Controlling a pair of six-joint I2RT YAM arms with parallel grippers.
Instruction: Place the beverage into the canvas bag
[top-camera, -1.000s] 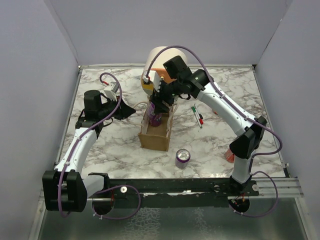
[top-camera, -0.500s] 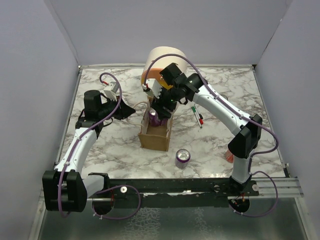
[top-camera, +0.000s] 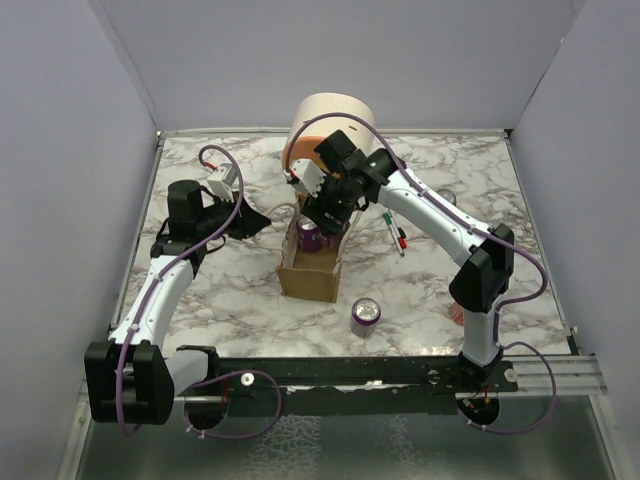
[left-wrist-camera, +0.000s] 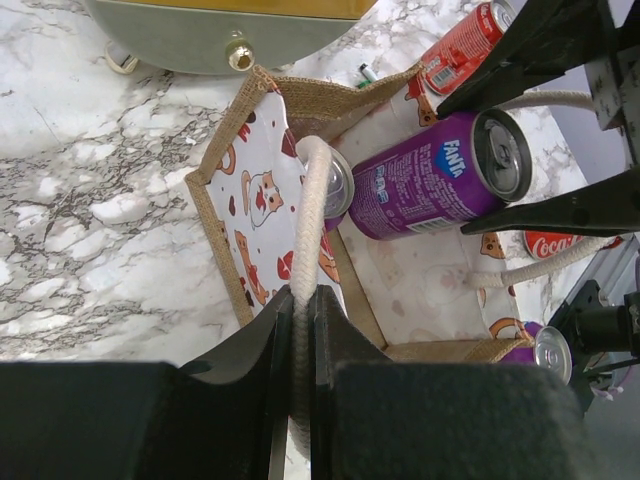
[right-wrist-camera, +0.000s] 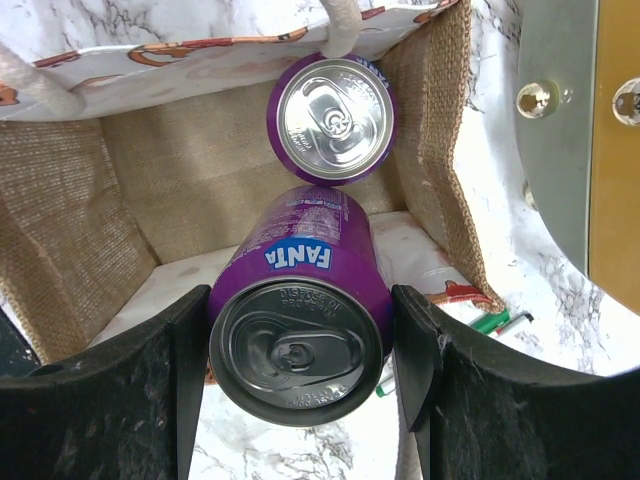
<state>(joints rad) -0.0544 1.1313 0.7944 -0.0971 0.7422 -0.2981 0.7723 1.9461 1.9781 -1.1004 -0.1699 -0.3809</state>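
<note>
Over the open mouth of the canvas bag (top-camera: 310, 278), the right gripper (top-camera: 325, 215) has its jaws clamped on either side of a purple Fanta can (left-wrist-camera: 430, 175), lid toward the wrist, base pointing down into the bag. Another purple can (right-wrist-camera: 332, 118) stands upright inside, against one wall. Left gripper (left-wrist-camera: 300, 330): jaws pinched narrow on a cream cord handle (left-wrist-camera: 310, 200), which runs from the bag's rim into the grip. On the desk (top-camera: 240, 290), a third purple can (top-camera: 366, 315) stands near the bag.
</note>
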